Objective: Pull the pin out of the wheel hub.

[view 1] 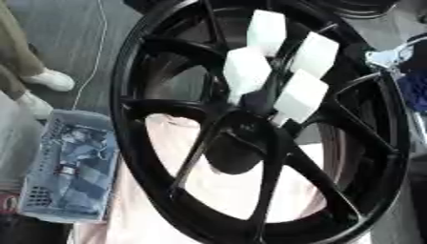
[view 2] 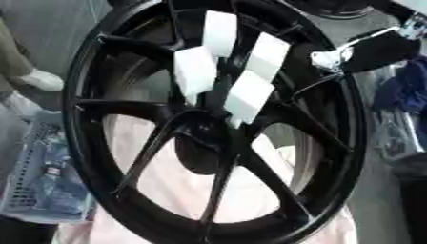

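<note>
A large black spoked wheel (view 1: 167,157) fills both views, lying tilted on a pale pink cloth (view 1: 225,190). Several white block-shaped pins (view 1: 246,71) stand out of its hub (view 1: 250,121) in a tight cluster, one (view 1: 300,93) at the lower right and one (view 1: 267,31) at the top. At the upper right, a black and silver part that looks like my right hand (view 2: 375,50) hovers over the wheel's rim, apart from the pins; its shape is blurred. My left hand shows in neither view.
A grey-blue plastic basket (view 1: 71,167) holding small items stands left of the wheel. A person's shoes (view 1: 50,78) are on the floor at the far left. Blue material (view 2: 400,90) lies beyond the wheel's right rim.
</note>
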